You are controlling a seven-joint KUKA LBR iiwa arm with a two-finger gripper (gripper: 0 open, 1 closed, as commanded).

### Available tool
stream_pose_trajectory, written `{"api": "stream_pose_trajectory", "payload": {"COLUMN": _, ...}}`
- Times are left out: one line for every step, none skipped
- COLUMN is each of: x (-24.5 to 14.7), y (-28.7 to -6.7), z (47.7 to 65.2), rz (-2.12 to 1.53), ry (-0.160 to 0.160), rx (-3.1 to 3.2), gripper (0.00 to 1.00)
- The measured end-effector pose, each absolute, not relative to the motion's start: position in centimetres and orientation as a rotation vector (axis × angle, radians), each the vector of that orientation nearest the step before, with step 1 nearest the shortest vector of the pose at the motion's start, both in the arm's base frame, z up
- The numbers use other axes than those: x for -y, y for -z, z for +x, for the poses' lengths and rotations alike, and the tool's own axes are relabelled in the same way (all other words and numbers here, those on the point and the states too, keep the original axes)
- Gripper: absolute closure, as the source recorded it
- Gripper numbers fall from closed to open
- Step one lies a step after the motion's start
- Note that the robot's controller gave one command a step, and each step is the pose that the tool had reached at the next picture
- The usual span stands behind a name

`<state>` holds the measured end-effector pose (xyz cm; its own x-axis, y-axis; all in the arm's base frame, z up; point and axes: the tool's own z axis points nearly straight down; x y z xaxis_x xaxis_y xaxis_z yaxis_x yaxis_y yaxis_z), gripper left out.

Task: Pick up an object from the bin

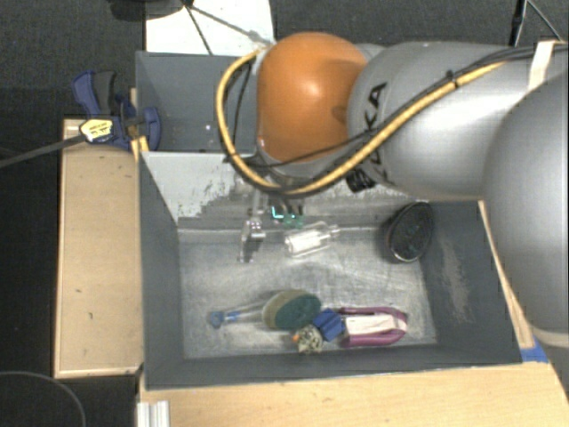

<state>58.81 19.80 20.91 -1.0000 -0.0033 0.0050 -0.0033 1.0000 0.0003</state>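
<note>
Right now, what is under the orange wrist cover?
The gripper shows below it, over the bin floor, with a clear plastic thing beside it. The floor farther back is hidden by the cover.

Bin (164,265): holds every item below.
Arm (427,105): enters from the view's right, above the bin's far half.
Gripper (252,241): under the wrist, over the far-middle floor.
Bottle (309,238): lies on its side, just right of the gripper.
Disc (407,231): right of the bottle and apart from it, near the right wall.
Brush (267,312): near side, lying crosswise, handle to the left, head toward the middle.
Packet (375,326): near side, just right of the brush head.
Trinket (308,338): between brush head and near wall, at the packet's left end.
</note>
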Motion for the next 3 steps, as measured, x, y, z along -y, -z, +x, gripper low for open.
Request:
{"api": "stream_pose_trajectory", "payload": {"x": -8.8, "y": -16.0, "z": 52.7, "rz": 0.102, "ry": -0.002, "rx": 3.134, "gripper": 0.00}}
{"api": "stream_pose_trajectory", "payload": {"x": -9.2, "y": -9.0, "z": 50.1, "rz": 0.348, "ry": 0.010, "rx": 3.149, "gripper": 0.00}}
{"api": "stream_pose_trajectory", "payload": {"x": -9.3, "y": -8.9, "z": 50.0, "rz": 0.338, "ry": 0.013, "rx": 3.144, "gripper": 1.00}}
